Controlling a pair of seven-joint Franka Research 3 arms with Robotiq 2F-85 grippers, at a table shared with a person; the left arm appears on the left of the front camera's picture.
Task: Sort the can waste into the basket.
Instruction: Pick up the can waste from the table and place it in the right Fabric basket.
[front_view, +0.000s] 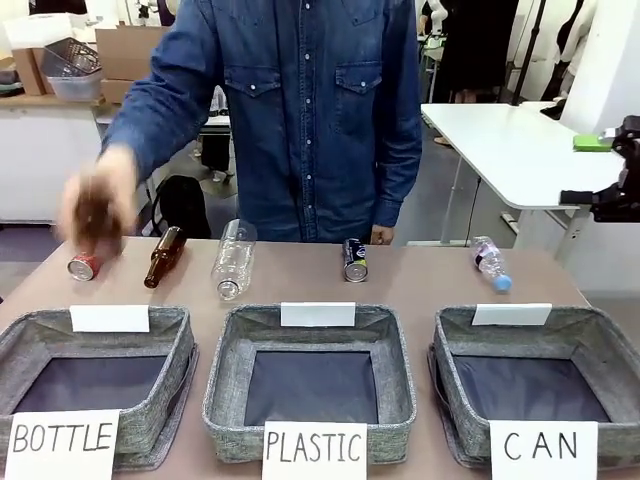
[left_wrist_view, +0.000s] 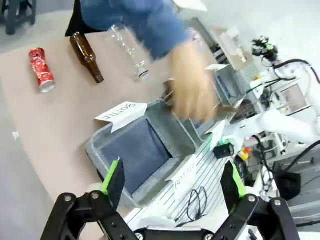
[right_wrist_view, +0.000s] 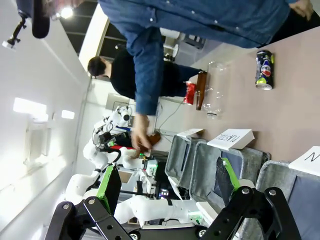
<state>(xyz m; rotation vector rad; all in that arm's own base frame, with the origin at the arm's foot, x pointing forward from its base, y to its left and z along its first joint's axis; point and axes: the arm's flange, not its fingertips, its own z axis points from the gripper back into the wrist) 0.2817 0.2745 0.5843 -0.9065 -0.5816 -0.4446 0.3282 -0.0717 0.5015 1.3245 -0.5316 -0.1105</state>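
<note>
The room is bright, with even light from above; shadows on the table (front_view: 420, 290) are weak and stay close under the things. In the front view the person's hand (front_view: 97, 205) at the far left is smeared by motion. The left wrist view blurs it too, and straight lines bend near the edges. In the right wrist view a ceiling lamp (right_wrist_view: 65, 11) and pale wall patches (right_wrist_view: 27, 107) glare.

A robotics lab, by the look of it: a brown worktable (front_view: 420, 285) with hand-lettered paper signs (front_view: 313, 445) along its near edge (BOTTLE, PLASTIC, CAN). A plain white desk (front_view: 510, 140) stands far right, cardboard boxes (front_view: 130, 50) are stacked far left, and loose black cables (left_wrist_view: 197, 200) lie beside the rig.
</note>
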